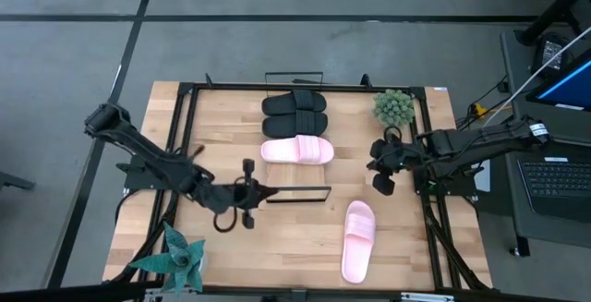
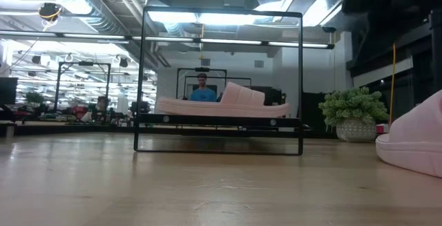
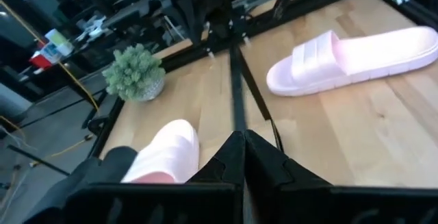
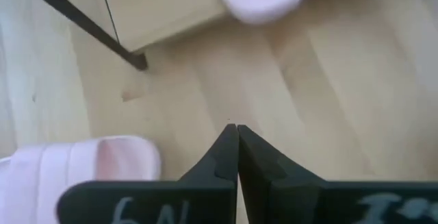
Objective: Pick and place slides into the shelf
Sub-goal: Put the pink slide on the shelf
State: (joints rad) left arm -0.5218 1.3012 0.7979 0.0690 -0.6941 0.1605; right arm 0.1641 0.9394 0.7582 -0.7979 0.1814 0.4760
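The shelf (image 1: 295, 175) lies in the middle of the table, with wire rails at its far and near ends. Two black slides (image 1: 295, 104) (image 1: 295, 124) lie side by side across its far part. A pink slide (image 1: 297, 151) lies across its middle on its sole and also shows in the low view (image 2: 221, 103). A second pink slide (image 1: 358, 239) rests on the table, near right. My left gripper (image 1: 247, 194) is shut and holds nothing, just left of the shelf's near rail (image 3: 239, 80). My right gripper (image 1: 381, 168) is shut above bare table (image 4: 237, 131), right of the shelf.
A green potted plant (image 1: 395, 106) stands at the far right, and a spiky teal plant (image 1: 180, 256) at the near left. A black metal frame (image 1: 185, 126) runs around the tabletop. Bare wood lies between the shelf and the table's left edge. A person (image 2: 202, 88) shows beyond the table.
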